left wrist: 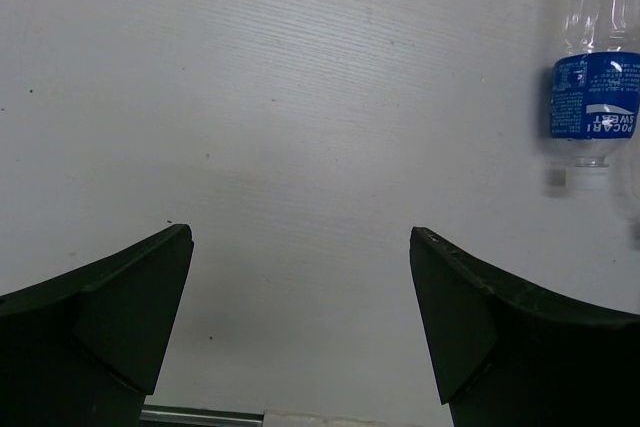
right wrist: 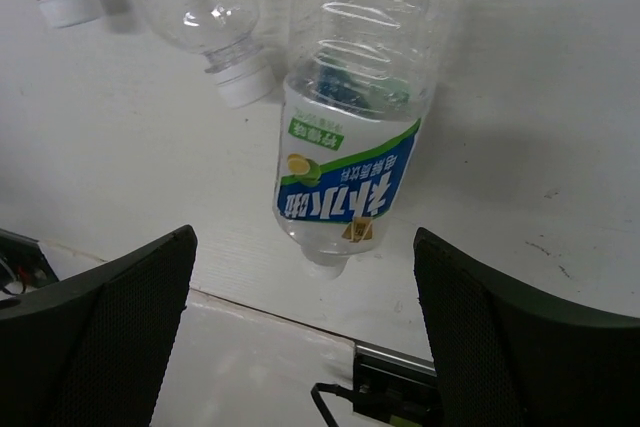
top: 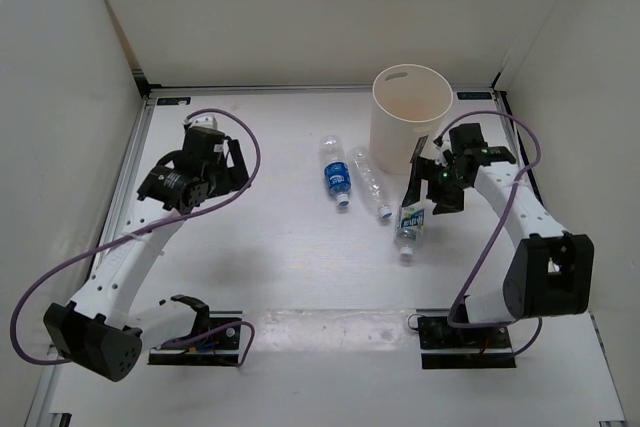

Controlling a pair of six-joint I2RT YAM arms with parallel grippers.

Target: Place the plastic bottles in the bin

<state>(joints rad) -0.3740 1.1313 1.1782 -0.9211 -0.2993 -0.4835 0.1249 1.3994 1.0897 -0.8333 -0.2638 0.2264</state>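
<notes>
Three plastic bottles lie on the white table left of and in front of the bin (top: 400,132), a tall cream-white bucket. They are a blue-label bottle (top: 337,176), a plain clear one (top: 372,185) and a green-white-label one (top: 410,222). The orange bottle is out of view. My right gripper (top: 430,185) is open just above the green-white bottle's base end. In the right wrist view that bottle (right wrist: 350,167) lies just beyond my open right gripper (right wrist: 300,282), with the clear bottle (right wrist: 210,17) beside it. My left gripper (top: 232,162) is open and empty (left wrist: 300,277), with the blue-label bottle (left wrist: 592,87) off to its upper right.
White walls enclose the table on the left, back and right. A metal rail (top: 300,90) runs along the back edge. The arm bases (top: 465,332) sit at the near edge. The right arm's cable (top: 520,142) loops beside the bin.
</notes>
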